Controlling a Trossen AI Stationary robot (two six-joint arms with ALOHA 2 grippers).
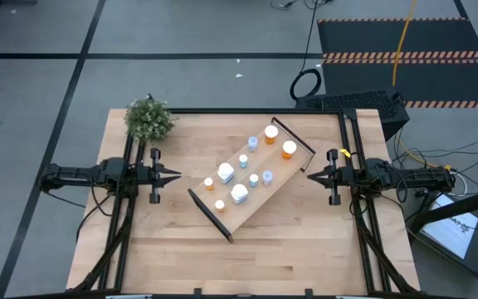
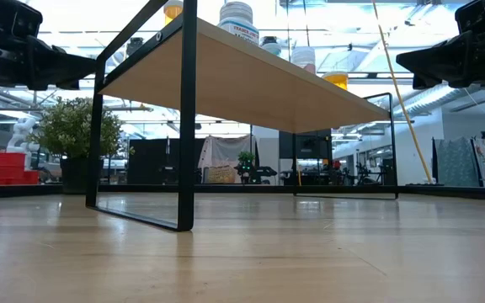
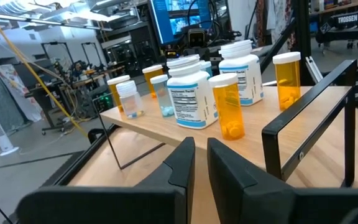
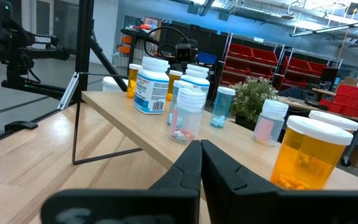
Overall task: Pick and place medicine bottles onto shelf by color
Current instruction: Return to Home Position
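The light-wood shelf [image 1: 264,198] with black brackets stands slantwise at the table's middle, on its brackets [image 2: 186,126]. Several medicine bottles stand upright on it: two white ones [image 1: 239,193], orange ones [image 1: 289,149] and small pale-blue ones [image 1: 253,143]. In the left wrist view a white bottle [image 3: 190,93] and an orange one [image 3: 227,107] stand nearest. My left gripper [image 1: 178,175] hovers slightly open and empty left of the shelf. My right gripper [image 1: 309,175] hovers shut and empty right of it. An orange bottle [image 4: 306,155] shows close in the right wrist view.
A small green bushy plant [image 1: 149,119] stands at the table's far left corner. Black frame rails [image 1: 363,241] run along the table's left and right sides. Bare tabletop [image 1: 247,262] lies between the shelf and the near edge.
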